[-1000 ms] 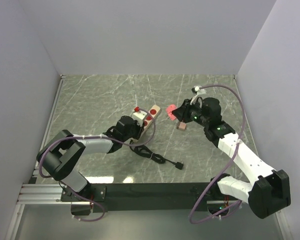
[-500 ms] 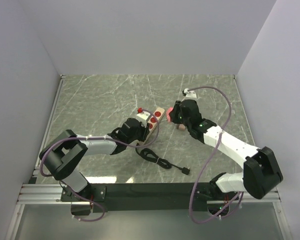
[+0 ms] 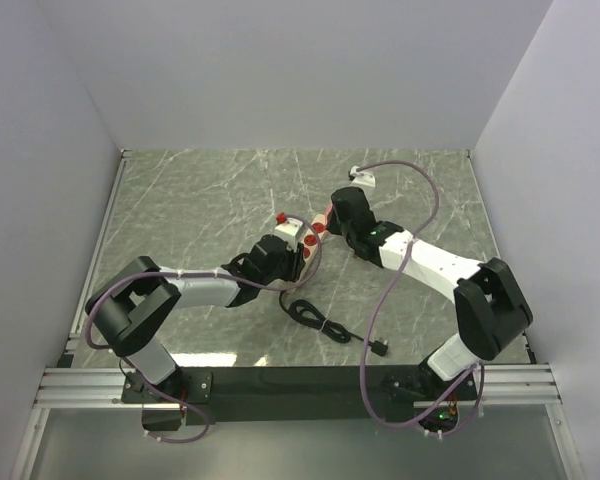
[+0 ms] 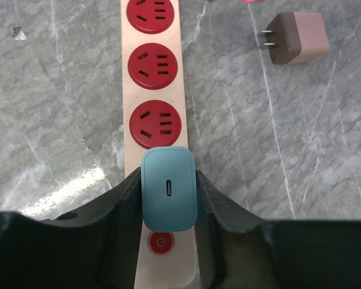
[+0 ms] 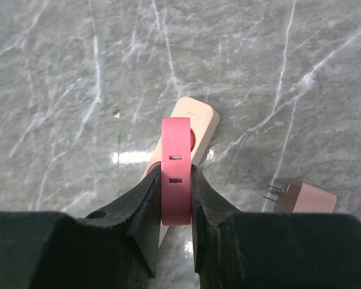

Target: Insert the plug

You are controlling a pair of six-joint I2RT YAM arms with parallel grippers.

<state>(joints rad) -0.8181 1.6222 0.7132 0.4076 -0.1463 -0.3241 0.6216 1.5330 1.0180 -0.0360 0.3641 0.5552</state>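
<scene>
A beige power strip (image 4: 153, 95) with red sockets lies on the marble table. A teal plug (image 4: 168, 188) stands on the strip just above its red power button, and my left gripper (image 4: 168, 176) is opening at the plug's two sides. My right gripper (image 5: 175, 171) is shut on a flat pink plug (image 5: 175, 138), held above the far end of the strip (image 5: 201, 117). In the top view the two grippers, left (image 3: 285, 255) and right (image 3: 330, 222), meet over the strip (image 3: 308, 238) from opposite ends.
A mauve plug (image 4: 298, 37) lies on its side on the table to the right of the strip, prongs toward it; the right wrist view shows this mauve plug (image 5: 307, 197) too. The strip's black cable (image 3: 320, 322) coils toward the near edge.
My right arm has swung left, carrying the pink plug from beside the mauve plug to above the strip's far end. The left arm and strip have edged right; the black cable's end has slid right.
</scene>
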